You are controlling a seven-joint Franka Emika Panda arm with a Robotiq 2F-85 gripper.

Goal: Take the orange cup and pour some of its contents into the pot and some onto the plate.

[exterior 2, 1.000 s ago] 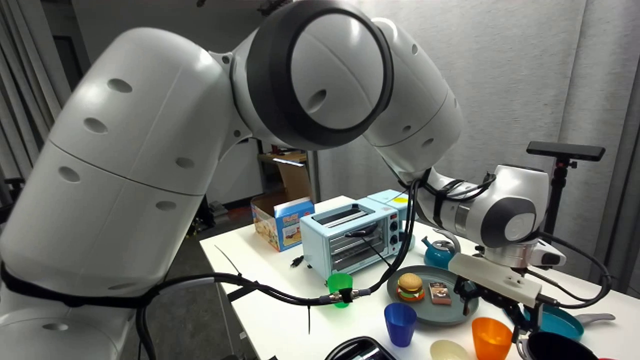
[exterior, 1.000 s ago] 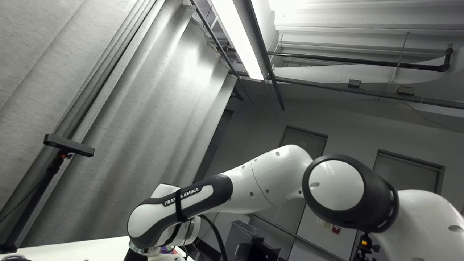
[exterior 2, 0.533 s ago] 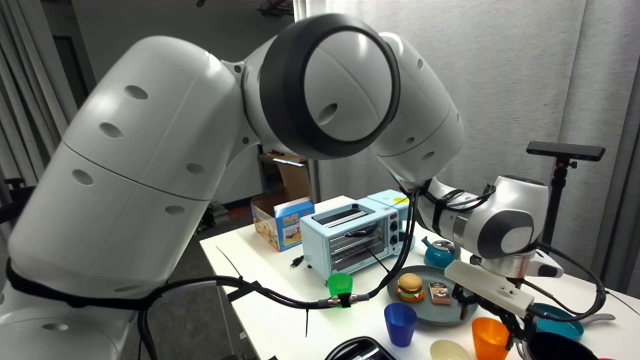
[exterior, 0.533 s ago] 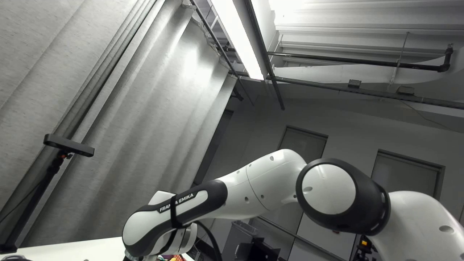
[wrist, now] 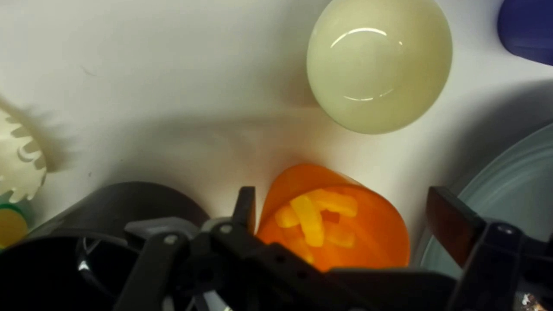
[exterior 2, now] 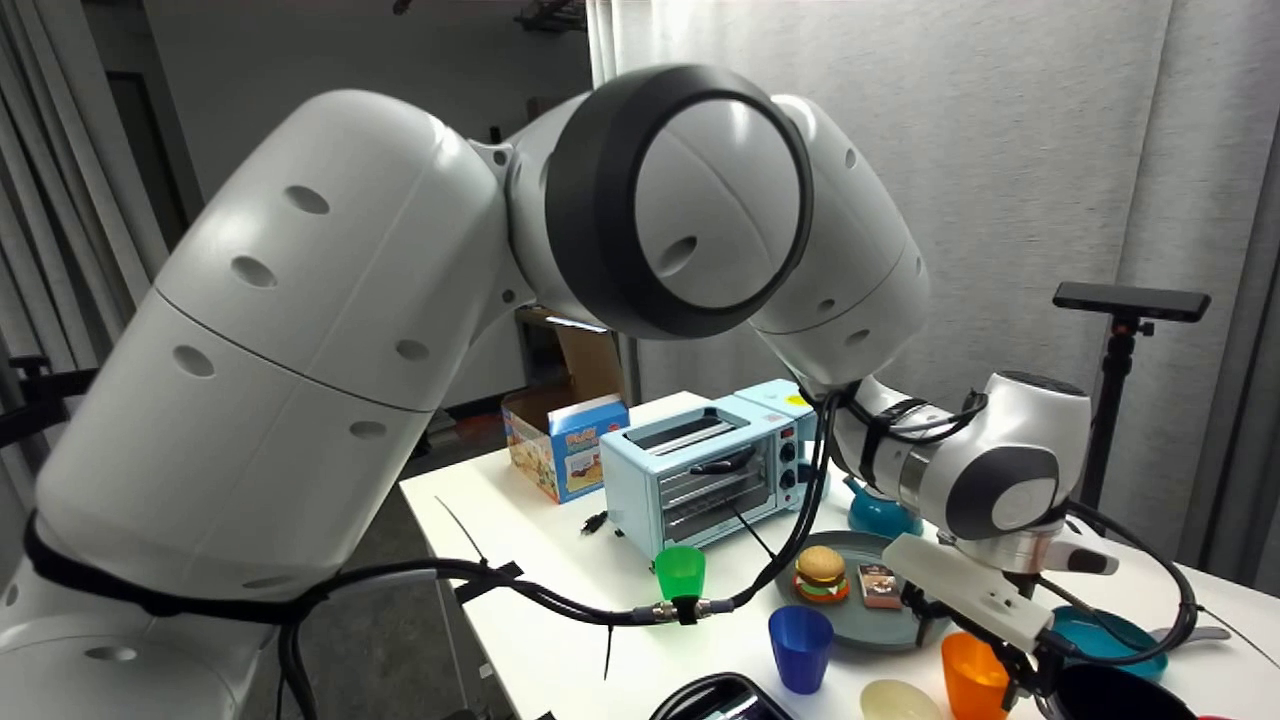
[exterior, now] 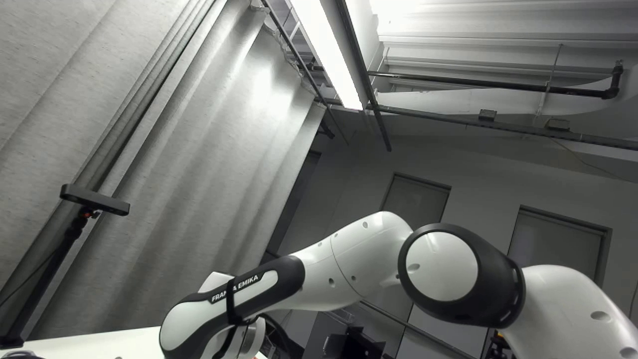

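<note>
– Where is the orange cup (wrist: 376, 229) to be found?

– In the wrist view it is seen between the fingers (wrist: 451, 218) of the gripper (wrist: 345, 207), part of its rim being hidden by the gripper's body. In an exterior view it appears upright, its foot out of view.

– Is it gripped?

– It is not. The fingers are spread wide and nothing is held. A gap is seen toward the plate (wrist: 510, 190); whether the orange cup is touched on the side of the pot (wrist: 129, 205) cannot be told.

– Is anything contained in it?

– Yellow strips (wrist: 311, 220) are seen inside.

– How are the pot and plate placed?

– The pot is set just beside the orange cup and is partly covered by the gripper. The plate is set on the opposite side, and a burger (exterior 2: 820, 572) and a packet (exterior 2: 879, 587) are borne on it.

– What else can be made out?

– A bowl (wrist: 380, 69) is seen near the orange cup, with a blue cup (wrist: 529, 32) farther off. In an exterior view a green cup (exterior 2: 680, 572), an oven (exterior 2: 690, 465), a kettle (exterior 2: 880, 513) and a pan (exterior 2: 1090, 630) are also shown on the table (exterior 2: 725, 640).
</note>
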